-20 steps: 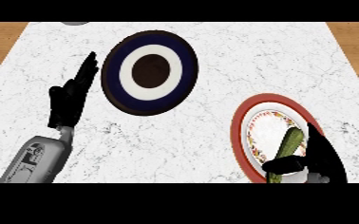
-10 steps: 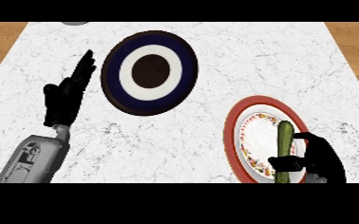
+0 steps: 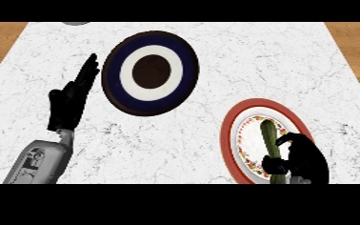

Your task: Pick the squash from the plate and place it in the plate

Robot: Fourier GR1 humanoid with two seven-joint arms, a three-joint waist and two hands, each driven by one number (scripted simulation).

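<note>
Now the right hand (image 3: 306, 159) curls its fingers around the green squash (image 3: 271, 145) on the red plate (image 3: 232, 128). Beside the blue plate (image 3: 151, 72), the left hand (image 3: 70, 100) rests with straight fingers.

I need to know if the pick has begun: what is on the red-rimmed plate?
A green squash lies on the red-rimmed plate, with the right robot hand curled round its near end. That end and the plate's near right part are covered.

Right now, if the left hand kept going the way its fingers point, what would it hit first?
Probably nothing: the left hand points up past the dark plate's left rim, over bare counter. Depth is unclear.
</note>
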